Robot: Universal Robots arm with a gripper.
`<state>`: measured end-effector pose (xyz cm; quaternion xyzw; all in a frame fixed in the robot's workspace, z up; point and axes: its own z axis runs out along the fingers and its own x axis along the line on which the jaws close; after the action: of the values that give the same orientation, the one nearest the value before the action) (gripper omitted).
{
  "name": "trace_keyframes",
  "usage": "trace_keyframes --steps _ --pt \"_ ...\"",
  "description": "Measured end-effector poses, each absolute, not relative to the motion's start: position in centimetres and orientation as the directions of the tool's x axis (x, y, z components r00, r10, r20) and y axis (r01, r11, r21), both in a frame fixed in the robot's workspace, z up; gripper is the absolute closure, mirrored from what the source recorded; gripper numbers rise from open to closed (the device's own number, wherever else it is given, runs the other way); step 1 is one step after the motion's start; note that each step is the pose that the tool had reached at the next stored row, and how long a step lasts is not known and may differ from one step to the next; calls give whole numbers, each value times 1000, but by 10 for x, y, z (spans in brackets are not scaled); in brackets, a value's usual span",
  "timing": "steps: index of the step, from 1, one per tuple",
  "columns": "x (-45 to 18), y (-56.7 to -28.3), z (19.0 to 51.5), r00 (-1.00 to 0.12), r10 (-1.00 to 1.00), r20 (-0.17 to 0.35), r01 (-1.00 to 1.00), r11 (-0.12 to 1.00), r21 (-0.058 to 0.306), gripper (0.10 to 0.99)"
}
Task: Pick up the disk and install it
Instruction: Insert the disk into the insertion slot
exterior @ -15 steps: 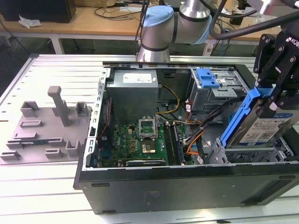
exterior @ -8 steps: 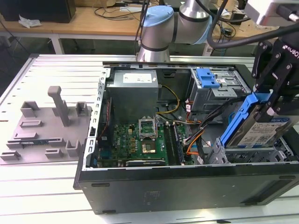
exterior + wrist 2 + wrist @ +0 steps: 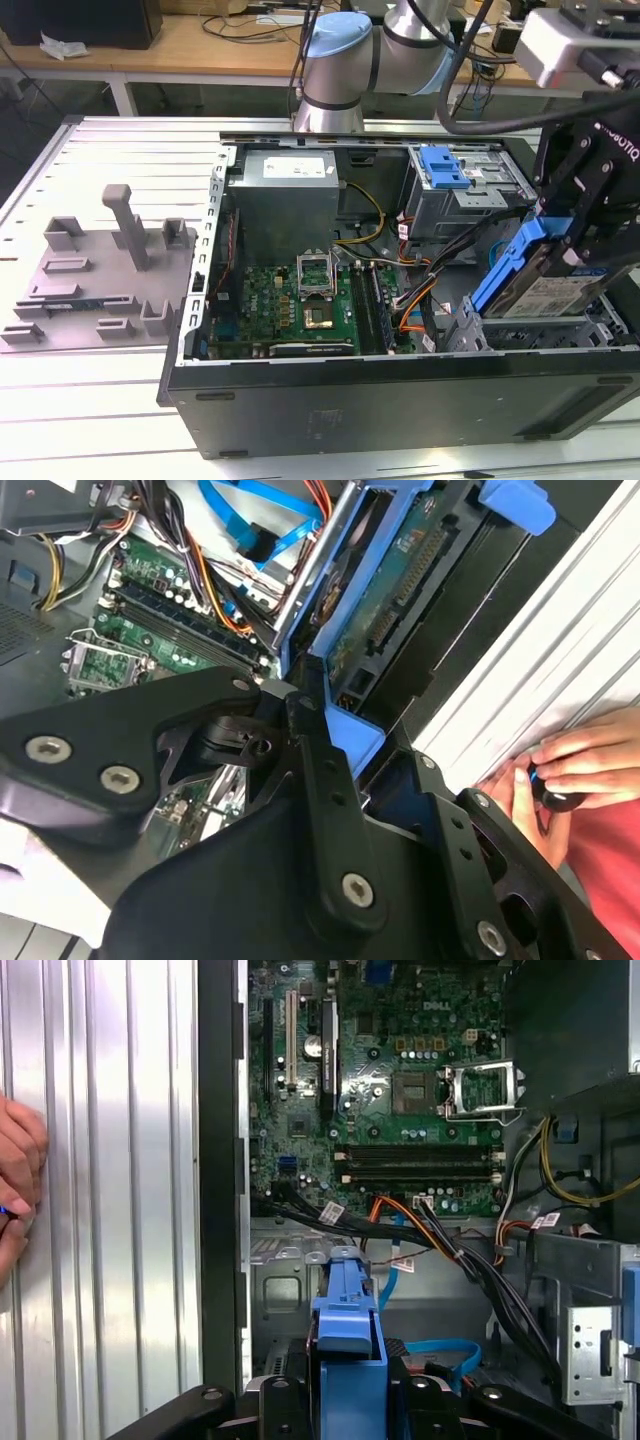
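Gripper jaws are clamped on the disk. You hold it with one black finger on either side, and the edge of its blue carrier shows between them in both wrist views. Note that the disk hangs tilted, not level: its long axis slopes down toward the exterior view's left. Directly below it lies the metal drive bay, at the corner of the open computer case and beside the motherboard. Judge the disk as lifted but not yet seated. A person's hand rests on the ribbed table, outside the case wall.
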<state>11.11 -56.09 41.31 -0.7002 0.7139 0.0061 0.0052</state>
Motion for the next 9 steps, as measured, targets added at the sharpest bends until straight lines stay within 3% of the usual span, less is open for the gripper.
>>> trace_keyframes --steps 4,7,8,9 --pt "111 -563 411 -19 -1000 -16 -1000 19 1 710" --pt "110 -563 411 -19 -1000 -16 -1000 19 1 529" --pt "110 -563 411 -19 -1000 -16 -1000 19 1 408" --pt "110 -563 411 -19 -1000 -17 -1000 19 1 408"
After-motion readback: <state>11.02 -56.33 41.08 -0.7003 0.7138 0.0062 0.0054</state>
